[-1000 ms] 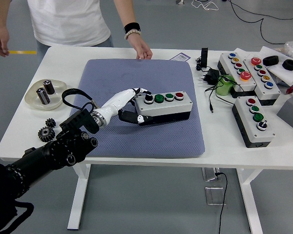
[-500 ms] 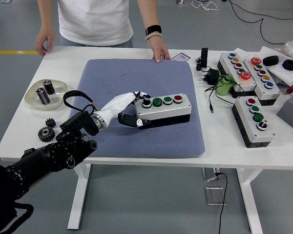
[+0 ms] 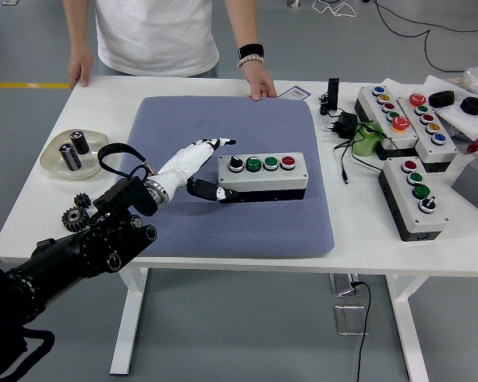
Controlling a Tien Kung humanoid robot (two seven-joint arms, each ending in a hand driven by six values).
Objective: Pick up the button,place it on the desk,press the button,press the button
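A grey button box [image 3: 263, 177] with a black knob, two green buttons and a red button lies flat on the blue-grey mat [image 3: 231, 215], near its middle. My left hand [image 3: 221, 169] is at the box's left end. Its white fingers [image 3: 209, 146] are stretched out and lifted off the box's top, and the black thumb [image 3: 207, 191] lies low by the box's left front corner. The hand holds nothing. My right arm is out of view.
A person stands at the far side with one hand [image 3: 81, 68] and the other hand [image 3: 260, 84] on the table's far edge. A dish with batteries [image 3: 54, 165] and gears [image 3: 76, 213] are at the left. Several button boxes [image 3: 414, 196] and cables [image 3: 342, 126] crowd the right.
My left hand's fingers have lifted off the box's top and drawn back a little to the left. The box now lies level on the mat. The person has shifted right.
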